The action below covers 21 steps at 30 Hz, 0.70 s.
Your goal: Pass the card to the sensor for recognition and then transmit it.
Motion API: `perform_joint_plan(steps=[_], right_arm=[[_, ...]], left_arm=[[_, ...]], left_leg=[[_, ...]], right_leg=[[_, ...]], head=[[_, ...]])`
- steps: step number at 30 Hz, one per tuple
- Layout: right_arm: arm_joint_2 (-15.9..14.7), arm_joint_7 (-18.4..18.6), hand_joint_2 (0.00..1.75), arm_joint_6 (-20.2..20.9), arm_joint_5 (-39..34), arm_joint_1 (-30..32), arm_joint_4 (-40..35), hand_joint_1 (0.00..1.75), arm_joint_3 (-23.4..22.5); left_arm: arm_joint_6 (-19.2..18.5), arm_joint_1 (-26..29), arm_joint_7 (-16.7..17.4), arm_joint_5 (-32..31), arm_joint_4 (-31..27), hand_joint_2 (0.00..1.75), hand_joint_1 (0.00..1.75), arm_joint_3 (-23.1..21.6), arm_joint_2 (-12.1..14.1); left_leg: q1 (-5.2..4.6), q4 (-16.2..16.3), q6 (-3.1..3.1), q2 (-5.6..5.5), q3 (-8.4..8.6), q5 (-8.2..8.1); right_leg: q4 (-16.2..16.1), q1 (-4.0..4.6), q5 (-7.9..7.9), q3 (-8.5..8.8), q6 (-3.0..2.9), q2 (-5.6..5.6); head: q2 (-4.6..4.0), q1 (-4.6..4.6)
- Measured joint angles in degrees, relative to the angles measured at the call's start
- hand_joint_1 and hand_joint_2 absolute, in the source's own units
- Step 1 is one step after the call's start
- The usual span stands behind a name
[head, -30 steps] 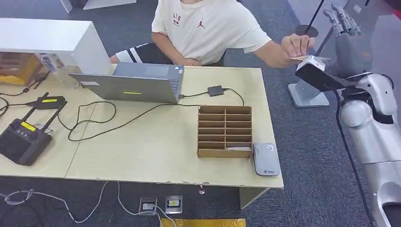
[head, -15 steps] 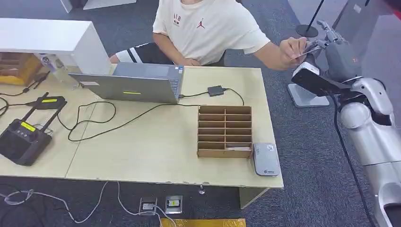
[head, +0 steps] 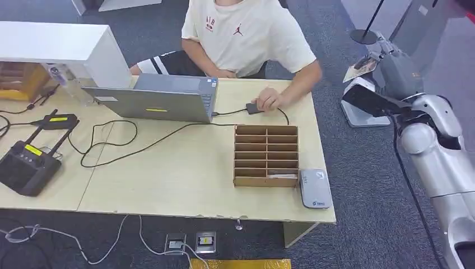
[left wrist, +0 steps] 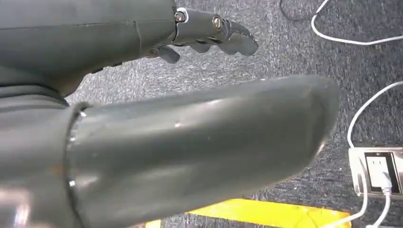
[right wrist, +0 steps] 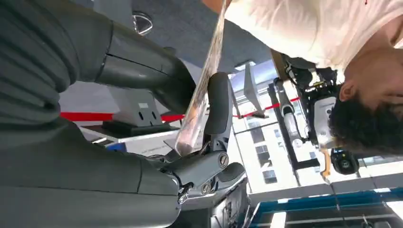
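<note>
I had the card (head: 358, 69) pinched in my right hand (head: 386, 59), at the upper right of the frame, out past the edge of the surface (head: 190, 179); in the right wrist view it stood edge-on between thumb and fingers (right wrist: 216, 102). My left hand (left wrist: 209, 33) hung over the carpet, fingers loosely curled, holding nothing. The sensor (head: 315, 189) lay at the lower right corner of the surface, beside the slotted cardboard box (head: 266, 155). So I judged the card taken, the scan and the passing-on both left.
</note>
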Motion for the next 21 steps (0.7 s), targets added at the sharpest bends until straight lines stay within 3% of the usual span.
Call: perform_joint_plan(steps=[21], right_arm=[[-2.1,4.7,1.75,3.5,-3.7,17.2,-0.9,1.75,0.9]], left_arm=[[-0.1,0.2,1.6,0.6,0.0,0.0,0.0,0.0,-0.7]], left_leg=[[0.01,0.0,-0.01,0.01,-0.04,-0.04]], right_leg=[[0.0,0.02,-0.02,-0.03,-0.02,0.02]], head=[[0.0,0.0]])
